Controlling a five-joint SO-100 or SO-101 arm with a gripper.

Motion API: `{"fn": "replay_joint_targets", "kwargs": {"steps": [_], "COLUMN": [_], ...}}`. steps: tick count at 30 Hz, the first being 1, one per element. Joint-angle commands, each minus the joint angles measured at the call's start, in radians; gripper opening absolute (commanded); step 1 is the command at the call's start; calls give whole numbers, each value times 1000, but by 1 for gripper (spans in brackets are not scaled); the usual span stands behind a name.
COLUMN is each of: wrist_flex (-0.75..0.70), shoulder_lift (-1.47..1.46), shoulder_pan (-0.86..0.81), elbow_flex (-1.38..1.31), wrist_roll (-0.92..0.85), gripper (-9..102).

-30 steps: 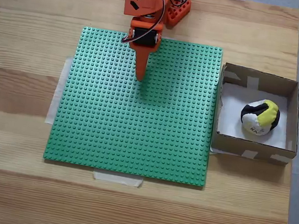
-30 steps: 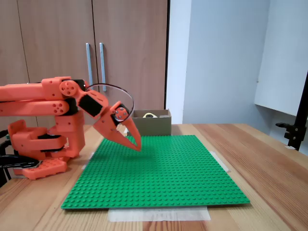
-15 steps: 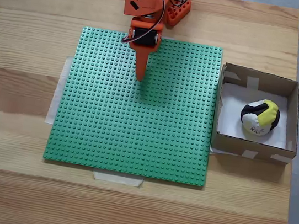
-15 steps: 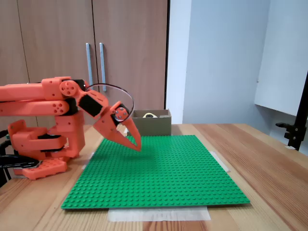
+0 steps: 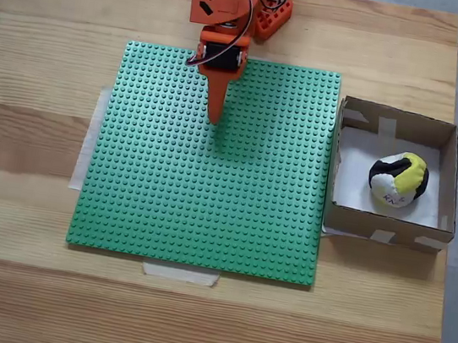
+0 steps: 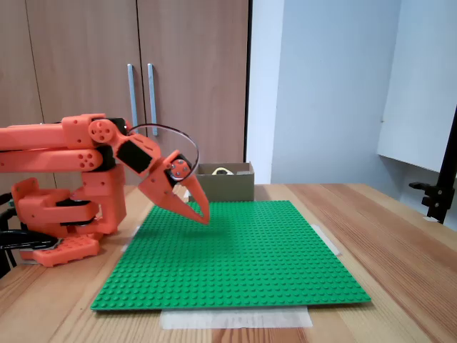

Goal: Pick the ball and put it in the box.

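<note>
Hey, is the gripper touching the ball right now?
Apart. The fixed view from above shows the gripper over the green baseplate, while the ball lies inside the box, with open baseplate between them.

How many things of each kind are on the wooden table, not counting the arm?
Ball, lying inside the box: 1
Cardboard box: 1
Green studded baseplate: 1
Total: 3
</note>
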State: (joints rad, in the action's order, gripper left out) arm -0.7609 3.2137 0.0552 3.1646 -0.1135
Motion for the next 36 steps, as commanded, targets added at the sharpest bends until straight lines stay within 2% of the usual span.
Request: {"fn": "replay_joint_targets", "kwargs": {"steps": [1,36], "wrist_flex": [6,6], "shoulder_lift": [9,9], "shoulder_pan": [-2,-2], "elbow_flex": [21,21], "wrist_roll": [-8,-8], "gripper": [-1,-1]}}
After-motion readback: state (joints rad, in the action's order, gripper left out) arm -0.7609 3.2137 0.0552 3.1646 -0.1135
